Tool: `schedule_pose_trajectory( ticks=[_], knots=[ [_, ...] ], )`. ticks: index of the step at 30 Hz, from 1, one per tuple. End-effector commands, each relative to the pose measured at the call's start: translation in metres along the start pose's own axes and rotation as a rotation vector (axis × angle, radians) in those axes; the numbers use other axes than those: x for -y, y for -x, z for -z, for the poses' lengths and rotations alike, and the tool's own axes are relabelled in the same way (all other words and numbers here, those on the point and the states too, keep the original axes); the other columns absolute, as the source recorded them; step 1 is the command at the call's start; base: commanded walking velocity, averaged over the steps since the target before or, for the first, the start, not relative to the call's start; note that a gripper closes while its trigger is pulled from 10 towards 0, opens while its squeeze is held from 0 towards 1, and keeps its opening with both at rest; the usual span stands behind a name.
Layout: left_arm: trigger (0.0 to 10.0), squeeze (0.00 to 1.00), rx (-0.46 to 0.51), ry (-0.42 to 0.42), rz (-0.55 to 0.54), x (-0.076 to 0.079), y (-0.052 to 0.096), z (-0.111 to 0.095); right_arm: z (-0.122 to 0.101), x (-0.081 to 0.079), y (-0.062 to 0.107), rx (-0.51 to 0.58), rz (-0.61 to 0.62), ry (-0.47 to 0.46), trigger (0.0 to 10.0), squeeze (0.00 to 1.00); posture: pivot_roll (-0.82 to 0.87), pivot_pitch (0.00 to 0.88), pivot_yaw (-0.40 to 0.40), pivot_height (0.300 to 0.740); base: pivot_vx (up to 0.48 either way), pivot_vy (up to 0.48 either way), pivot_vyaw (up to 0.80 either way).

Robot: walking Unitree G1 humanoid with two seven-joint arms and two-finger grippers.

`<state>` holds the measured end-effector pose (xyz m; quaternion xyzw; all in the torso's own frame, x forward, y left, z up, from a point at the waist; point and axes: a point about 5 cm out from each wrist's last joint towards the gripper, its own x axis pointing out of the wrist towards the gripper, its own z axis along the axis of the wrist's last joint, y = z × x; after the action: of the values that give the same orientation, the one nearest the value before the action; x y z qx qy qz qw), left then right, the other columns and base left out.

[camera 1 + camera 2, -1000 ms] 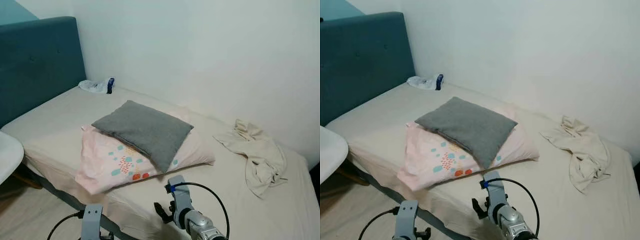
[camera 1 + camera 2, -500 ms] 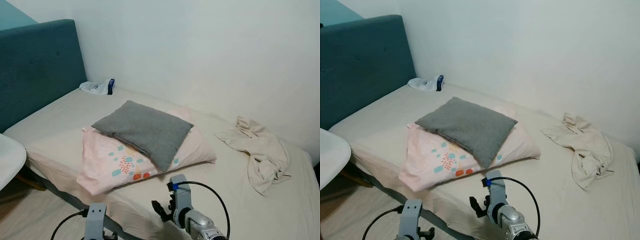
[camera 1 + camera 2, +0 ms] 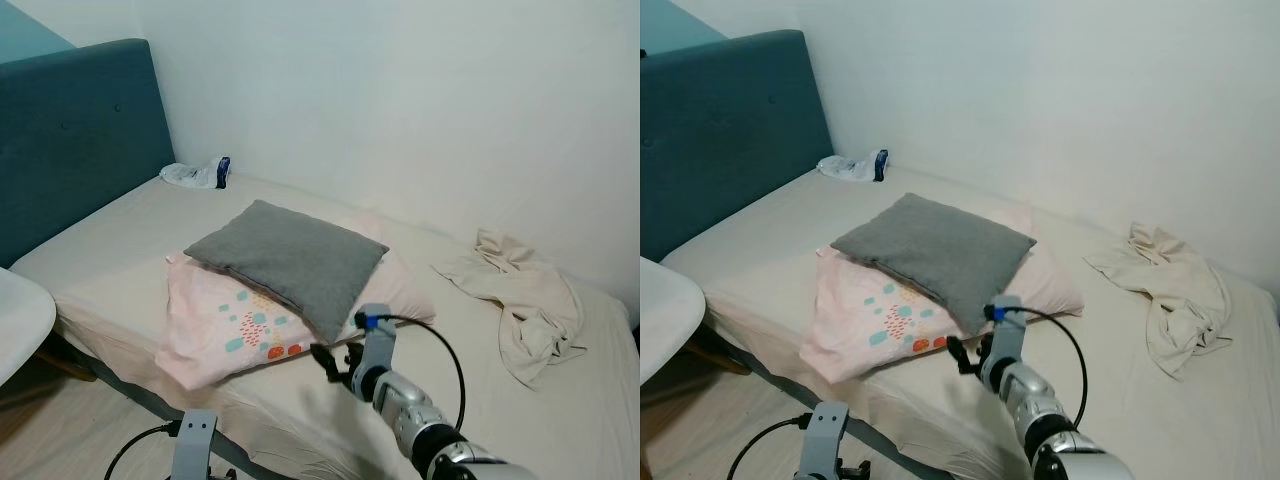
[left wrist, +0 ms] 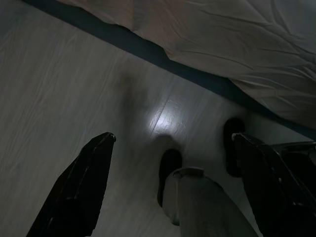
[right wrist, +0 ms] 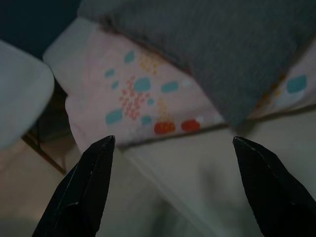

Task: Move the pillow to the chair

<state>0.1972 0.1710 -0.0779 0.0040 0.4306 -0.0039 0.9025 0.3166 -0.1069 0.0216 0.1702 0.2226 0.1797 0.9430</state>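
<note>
A grey pillow (image 3: 290, 255) lies on top of a larger pink pillow (image 3: 220, 320) with coloured spots, near the front edge of the bed (image 3: 110, 235). The white chair seat (image 3: 18, 320) shows at the far left, beside the bed. My right gripper (image 3: 332, 360) hovers open over the sheet just in front of the pillows. In the right wrist view its fingers (image 5: 89, 182) frame the pink pillow (image 5: 148, 98) and the grey pillow (image 5: 217, 44). My left gripper (image 4: 174, 137) hangs low and open, pointing at the floor.
A crumpled beige cloth (image 3: 520, 310) lies on the bed's right side. A teal headboard (image 3: 70, 130) stands at the left, with a white plastic bag (image 3: 195, 173) by the wall. Wood floor (image 3: 60, 440) runs between chair and bed. My own leg (image 4: 197, 202) shows below the left gripper.
My right arm has risen and reached forward, from over the sheet near the bed's front edge to just in front of the pillows. The left arm stays low. The pillows have not moved.
</note>
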Motion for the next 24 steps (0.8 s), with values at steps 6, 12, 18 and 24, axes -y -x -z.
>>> schedule_pose_trajectory(
  ticks=[6, 12, 18, 24],
  knots=[
    [10.0, 0.00, -0.018, -0.009, 0.014, 0.003, 0.000, 0.004, -0.021, 0.005, -0.001, 0.092, -0.010, -0.152, 10.0, 0.00, 0.02, 0.000, -0.057, 0.670, 0.000, 0.000, 0.00],
    [10.0, 0.00, -0.018, -0.015, 0.017, 0.003, 0.000, 0.004, -0.029, 0.009, -0.001, 0.135, -0.020, -0.213, 10.0, 0.00, 0.02, 0.000, -0.051, 0.640, 0.000, 0.000, 0.00],
    [10.0, 0.00, -0.022, -0.027, 0.024, 0.004, 0.001, 0.005, -0.032, 0.011, 0.000, 0.148, -0.023, -0.212, 10.0, 0.00, 0.02, 0.000, -0.050, 0.610, 0.000, 0.000, 0.00],
    [10.0, 0.00, -0.026, -0.038, 0.029, 0.004, 0.001, 0.007, -0.035, 0.011, 0.001, 0.174, -0.030, -0.210, 10.0, 0.00, 0.02, 0.000, -0.048, 0.610, 0.000, 0.000, 0.00]
  ],
)
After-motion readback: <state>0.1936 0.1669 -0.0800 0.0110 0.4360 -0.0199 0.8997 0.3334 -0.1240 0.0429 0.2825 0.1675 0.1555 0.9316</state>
